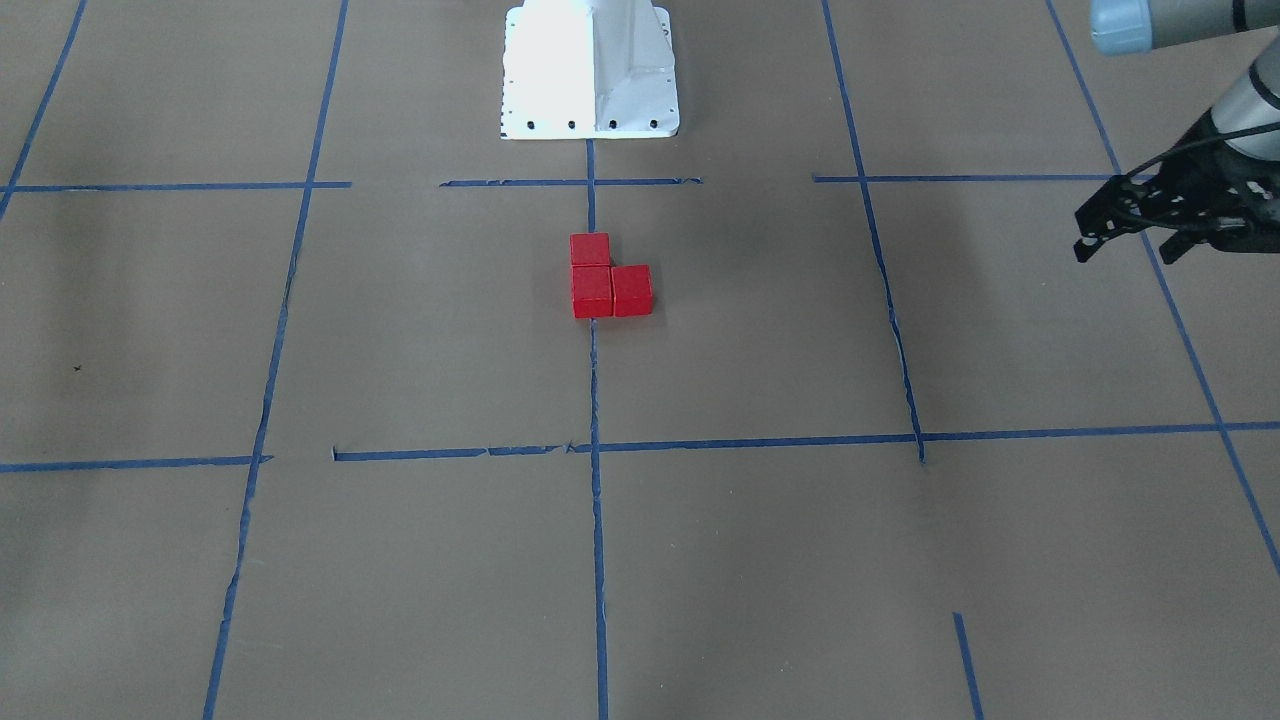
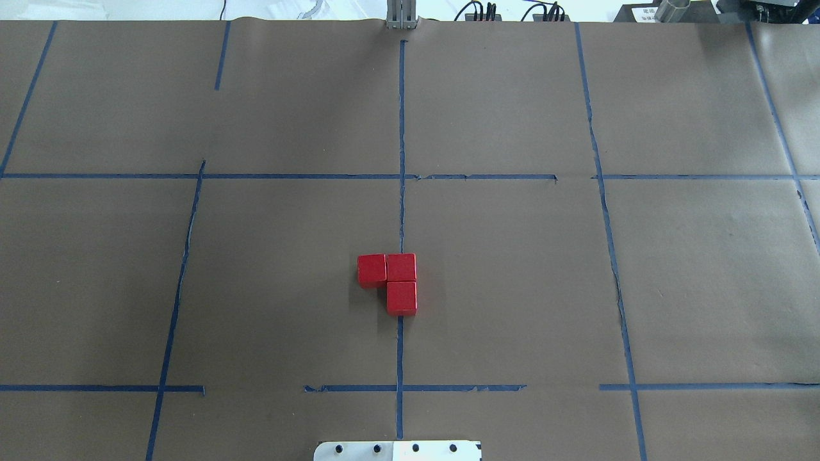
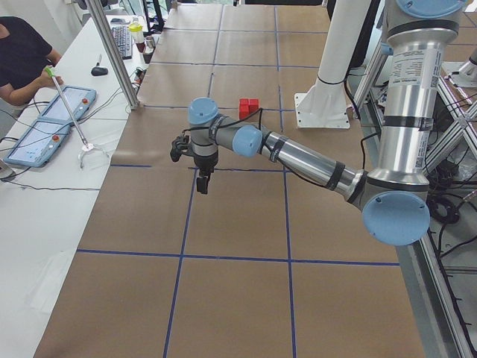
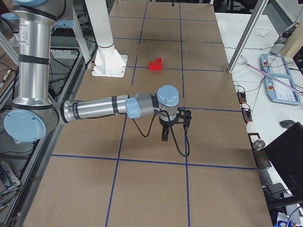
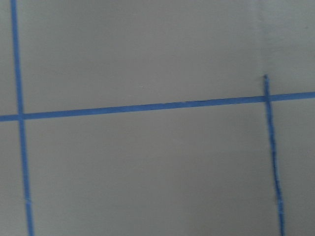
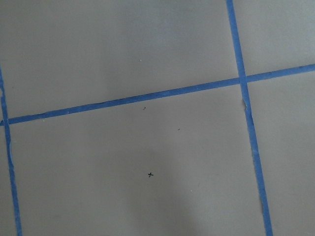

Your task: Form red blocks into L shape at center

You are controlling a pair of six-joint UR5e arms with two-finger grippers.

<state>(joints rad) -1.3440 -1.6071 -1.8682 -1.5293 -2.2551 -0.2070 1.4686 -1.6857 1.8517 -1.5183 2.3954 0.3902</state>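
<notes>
Left hand [image 1: 1126, 252] hangs released, empty, well apart from the red blocks [image 1: 592, 290] touching in an L at the center [image 1: 640, 372]. Right hand [image 4: 164, 136]: open and empty, well apart from the blocks too.

Three small bright red smooth-faced cubes [image 2: 401, 267] sit flat, faces touching, forming an L. Two lie on the middle blue tape line [image 2: 401, 128], the third on robot's left of the far one, on the brown paper center [image 2: 461, 282].

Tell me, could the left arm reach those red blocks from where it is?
Probably yes. The left gripper hangs off to the side, apart from the red blocks, with only bare brown paper between them and nothing standing in the way.
</notes>
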